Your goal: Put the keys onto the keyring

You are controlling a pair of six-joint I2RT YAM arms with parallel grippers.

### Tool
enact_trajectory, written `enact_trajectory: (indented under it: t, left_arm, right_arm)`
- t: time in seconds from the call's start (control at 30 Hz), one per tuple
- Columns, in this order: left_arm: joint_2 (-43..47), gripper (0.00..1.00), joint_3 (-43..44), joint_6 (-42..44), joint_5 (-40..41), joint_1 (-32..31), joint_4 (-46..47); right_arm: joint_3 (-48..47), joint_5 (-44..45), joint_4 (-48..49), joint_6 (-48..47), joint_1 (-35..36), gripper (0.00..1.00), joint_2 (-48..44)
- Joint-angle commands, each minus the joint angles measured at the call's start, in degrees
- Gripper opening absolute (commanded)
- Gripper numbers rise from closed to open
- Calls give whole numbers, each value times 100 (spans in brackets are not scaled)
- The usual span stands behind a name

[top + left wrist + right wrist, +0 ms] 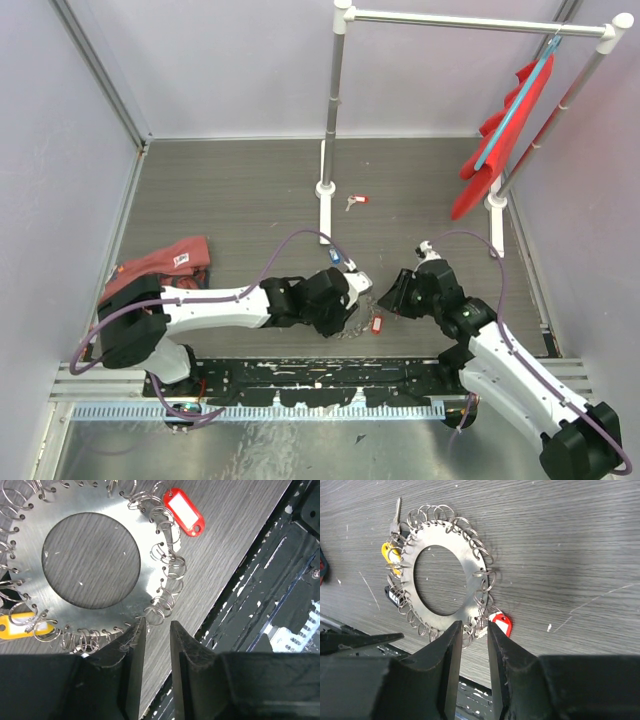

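At the lower centre of the top view, the left gripper [352,300] and the right gripper [388,297] face each other just over the keyring [472,582]. It is a flat silver disc with a round hole and wire loops all along its rim, lying on the grey table [240,190]. Both claws stand slightly spread. The left wrist view shows bare table in the gap, with the tips at the disc's lower edge. The right wrist view shows rim loops beyond the tips. Among the loops sit a yellow-tagged key [390,555], a black-tagged key [392,596] and a red-tagged key [501,625]. A blue-tagged key [336,258] lies just above the left gripper. A loose red key [355,201] lies near the rack foot [326,195], upper centre.
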State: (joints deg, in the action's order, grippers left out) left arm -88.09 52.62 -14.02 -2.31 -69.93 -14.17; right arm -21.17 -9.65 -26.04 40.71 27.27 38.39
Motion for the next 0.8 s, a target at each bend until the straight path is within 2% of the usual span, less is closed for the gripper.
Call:
enact_trajectory:
  t: [0.0, 0.17, 0.3, 0.53, 0.77]
  left_arm:
    - [-77, 34, 272, -380, 723, -372, 47]
    - [-435, 34, 605, -496, 1191, -648, -223]
    - [-758, 36, 965, -546, 1524, -773, -571]
    - [-1152, 40, 1414, -596, 2063, -1005, -1191]
    - [-1541, 41, 1874, -675, 2417, -1283, -1746]
  right_arm:
    - [-214, 507, -294, 288, -9, 33, -299]
    - [-660, 1361, -945, 579, -13, 34, -692]
    - [-884, 1702, -1285, 733, -15, 34, -1063]
    - [-984, 1753, -1535, 786, -5, 34, -1244]
    - [-1010, 1722, -1603, 763, -8, 35, -1312]
